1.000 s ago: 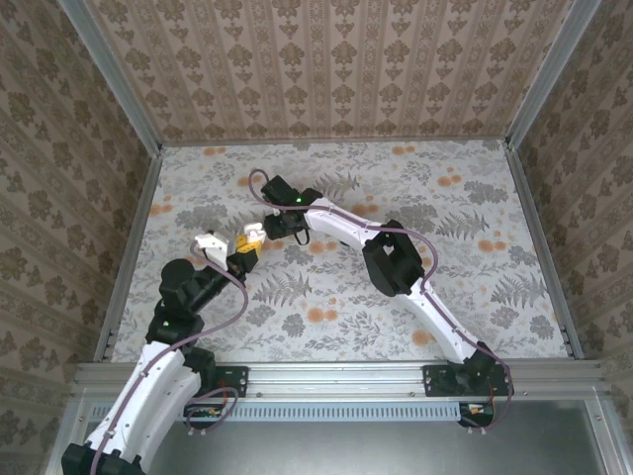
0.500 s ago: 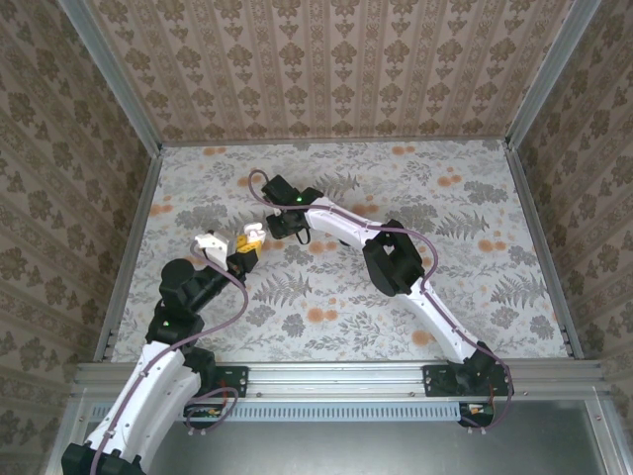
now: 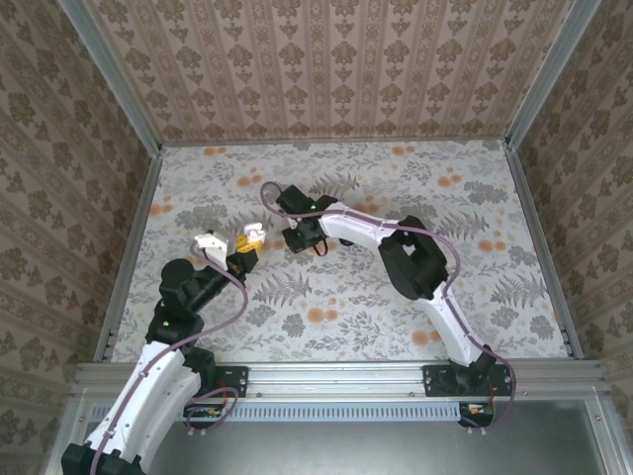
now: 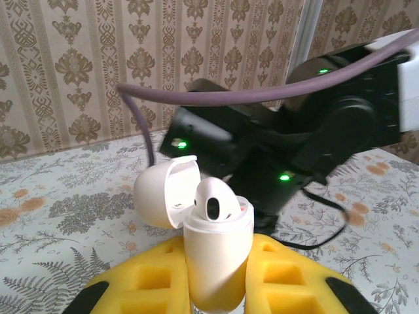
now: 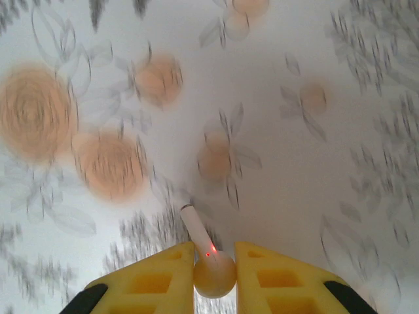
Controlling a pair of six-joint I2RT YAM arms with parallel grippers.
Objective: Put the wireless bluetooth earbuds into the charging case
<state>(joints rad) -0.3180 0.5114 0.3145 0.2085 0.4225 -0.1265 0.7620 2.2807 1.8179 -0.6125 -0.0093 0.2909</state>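
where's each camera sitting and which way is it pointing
Top external: above and behind the bases, looking down on the floral table; left arm, right arm, left tool, right tool show.
Left wrist: looks forward over its yellow fingers clamping the open charging case with a seated earbud; right arm beyond.
Right wrist: looks down at the table, its fingers pinching the second earbud.
Shared: top and left wrist both show the case and right arm.

Open white case (image 4: 218, 261), one earbud (image 4: 216, 199) inside; second earbud (image 5: 214, 275) in right pincer (image 5: 215, 247)

High rear overview; two wrist close-ups
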